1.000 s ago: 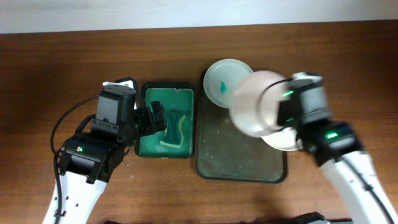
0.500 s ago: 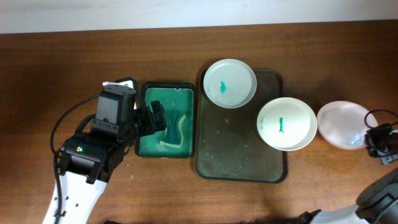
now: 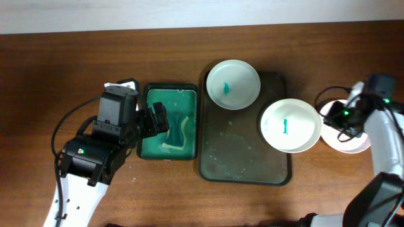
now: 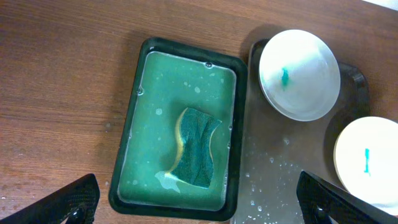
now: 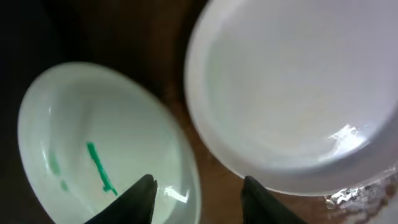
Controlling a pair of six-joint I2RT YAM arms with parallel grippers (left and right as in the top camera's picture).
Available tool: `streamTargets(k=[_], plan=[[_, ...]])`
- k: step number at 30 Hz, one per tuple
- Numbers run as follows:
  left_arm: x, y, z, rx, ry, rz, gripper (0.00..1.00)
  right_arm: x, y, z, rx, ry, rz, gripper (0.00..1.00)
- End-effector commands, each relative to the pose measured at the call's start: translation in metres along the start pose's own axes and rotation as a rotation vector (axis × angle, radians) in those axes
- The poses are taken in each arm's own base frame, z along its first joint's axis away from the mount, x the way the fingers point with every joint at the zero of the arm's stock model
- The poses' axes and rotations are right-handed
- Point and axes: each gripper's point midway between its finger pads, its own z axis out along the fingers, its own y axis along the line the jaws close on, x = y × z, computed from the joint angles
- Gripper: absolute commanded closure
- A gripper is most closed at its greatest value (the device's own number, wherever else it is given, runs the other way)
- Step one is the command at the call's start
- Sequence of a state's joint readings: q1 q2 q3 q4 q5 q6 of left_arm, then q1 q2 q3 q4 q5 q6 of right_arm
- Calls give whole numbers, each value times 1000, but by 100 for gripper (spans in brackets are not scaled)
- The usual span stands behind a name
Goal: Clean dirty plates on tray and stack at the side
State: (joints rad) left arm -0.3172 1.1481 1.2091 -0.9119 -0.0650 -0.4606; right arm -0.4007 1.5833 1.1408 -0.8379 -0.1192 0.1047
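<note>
Two white plates with teal smears lie on the dark tray (image 3: pixel 240 157): one at the back (image 3: pixel 233 84), one at the right (image 3: pixel 290 125). A third plate (image 3: pixel 355 144), with no smear, lies on the table right of the tray, partly under my right arm. My right gripper (image 3: pixel 329 118) is open and empty, hovering over the gap between the smeared plate (image 5: pixel 93 143) and the clean plate (image 5: pixel 292 93); its fingertips (image 5: pixel 199 198) touch neither. My left gripper (image 3: pixel 154 120) is open and empty above the green tray (image 4: pixel 130 118); its fingers (image 4: pixel 199 202) frame the sponge (image 4: pixel 198 147).
The green tray (image 3: pixel 169 157) with the sponge (image 3: pixel 180 132) stands left of the dark tray, close against it. The dark tray (image 4: pixel 280 186) is wet with droplets. Bare wood lies at the far left and along the front.
One second ago my right gripper held the clean plate above the tray. It carried it right, set it on the table beside the tray and let go.
</note>
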Motion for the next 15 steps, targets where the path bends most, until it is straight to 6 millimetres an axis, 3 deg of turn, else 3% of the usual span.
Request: streamTargets(k=[1, 4, 7, 8, 10, 13, 15], plan=[[-7, 0, -5, -3, -25, 2, 1, 11, 7, 20, 77, 61, -114, 60], [-7, 0, -5, -3, -25, 2, 0, 20, 0, 38, 117, 120, -119, 66], [-7, 0, -5, -3, -25, 2, 1, 31, 0, 51, 110, 174, -87, 83], [-7, 0, -5, -3, -25, 2, 1, 36, 5, 53, 75, 195, -83, 96], [-7, 0, -5, -3, -25, 2, 1, 43, 19, 45, 0, 216, -77, 96], [-7, 0, -5, -3, -25, 2, 0, 50, 46, 15, -72, 190, -136, 96], [-7, 0, -5, -3, -25, 2, 1, 68, 68, -3, -87, 207, -215, 96]])
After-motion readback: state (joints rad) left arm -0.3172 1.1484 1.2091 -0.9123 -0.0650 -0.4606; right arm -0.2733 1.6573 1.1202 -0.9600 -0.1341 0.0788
